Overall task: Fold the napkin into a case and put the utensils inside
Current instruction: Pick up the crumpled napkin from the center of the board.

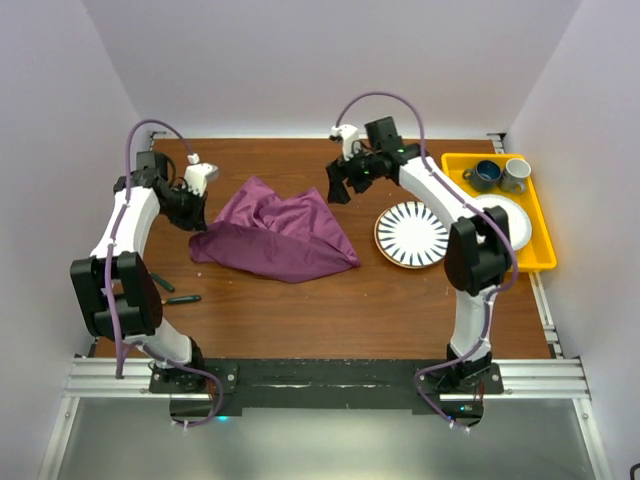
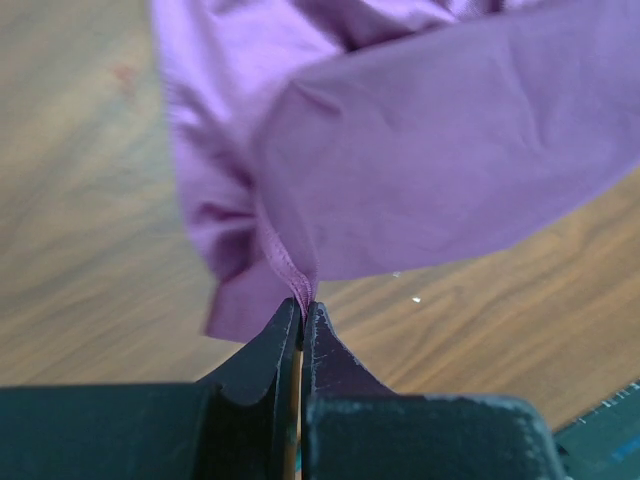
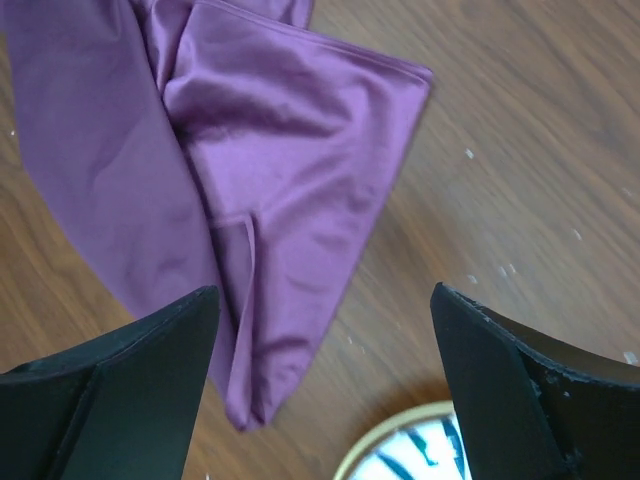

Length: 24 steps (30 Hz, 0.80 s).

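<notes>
The plum-purple napkin (image 1: pixel 280 235) lies loosely bunched on the wooden table, left of centre. My left gripper (image 1: pixel 200 218) is at its left corner and is shut on the napkin's hem (image 2: pixel 302 295); the cloth (image 2: pixel 450 150) hangs away from the pinched edge. My right gripper (image 1: pixel 338 190) hovers over the napkin's upper right corner. Its jaws stand wide open with nothing between them (image 3: pixel 323 290), and the napkin's folded point (image 3: pixel 270 130) lies below. The utensils are in view.
A striped plate (image 1: pixel 411 235) sits just right of the napkin, its rim (image 3: pixel 420 450) near my right gripper. A yellow tray (image 1: pixel 545 250) at the right edge holds two mugs and a white plate. Two thin dark-green utensils (image 1: pixel 183 298) lie by the left arm.
</notes>
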{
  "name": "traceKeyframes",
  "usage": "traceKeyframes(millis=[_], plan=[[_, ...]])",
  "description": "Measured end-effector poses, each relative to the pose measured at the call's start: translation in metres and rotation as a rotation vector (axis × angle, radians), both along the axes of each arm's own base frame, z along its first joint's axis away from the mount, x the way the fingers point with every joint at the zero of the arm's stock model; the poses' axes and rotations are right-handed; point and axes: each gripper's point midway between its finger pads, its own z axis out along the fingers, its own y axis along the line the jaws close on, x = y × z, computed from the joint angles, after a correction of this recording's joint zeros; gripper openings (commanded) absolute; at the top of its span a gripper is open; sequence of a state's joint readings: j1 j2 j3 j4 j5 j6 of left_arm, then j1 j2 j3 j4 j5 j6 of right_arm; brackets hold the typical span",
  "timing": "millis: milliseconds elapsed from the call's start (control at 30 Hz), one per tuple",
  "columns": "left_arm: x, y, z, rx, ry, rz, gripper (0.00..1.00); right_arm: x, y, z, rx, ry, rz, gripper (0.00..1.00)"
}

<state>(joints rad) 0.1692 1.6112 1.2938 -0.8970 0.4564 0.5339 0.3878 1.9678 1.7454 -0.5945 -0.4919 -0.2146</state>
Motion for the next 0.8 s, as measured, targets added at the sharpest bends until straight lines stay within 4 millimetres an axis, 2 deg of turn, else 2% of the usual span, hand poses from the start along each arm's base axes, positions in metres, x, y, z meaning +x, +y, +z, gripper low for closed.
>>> traceKeyframes(millis=[100,200,300,433,500,633,800], plan=[[0.004,0.003,0.009,0.020,-0.043,0.006,0.00,-0.001,0.025,-0.015,-0.014,0.017,0.044,0.69],[0.005,0.003,0.010,0.018,-0.050,0.011,0.00,-0.008,0.049,-0.032,-0.044,0.030,0.076,0.57],[0.000,0.001,0.004,0.008,-0.032,0.022,0.00,-0.020,0.070,-0.047,-0.089,0.024,0.107,0.51],[-0.003,-0.002,0.000,-0.015,-0.014,0.029,0.00,-0.036,0.090,-0.070,-0.145,0.030,0.152,0.50],[-0.003,-0.004,0.000,-0.025,-0.012,0.034,0.00,-0.040,0.093,-0.082,-0.169,0.043,0.163,0.50],[-0.002,-0.006,0.002,-0.042,-0.016,0.039,0.00,-0.036,0.083,-0.104,-0.227,0.060,0.148,0.50],[-0.002,-0.009,0.002,-0.056,-0.012,0.046,0.00,-0.031,0.071,-0.117,-0.268,0.070,0.135,0.49]])
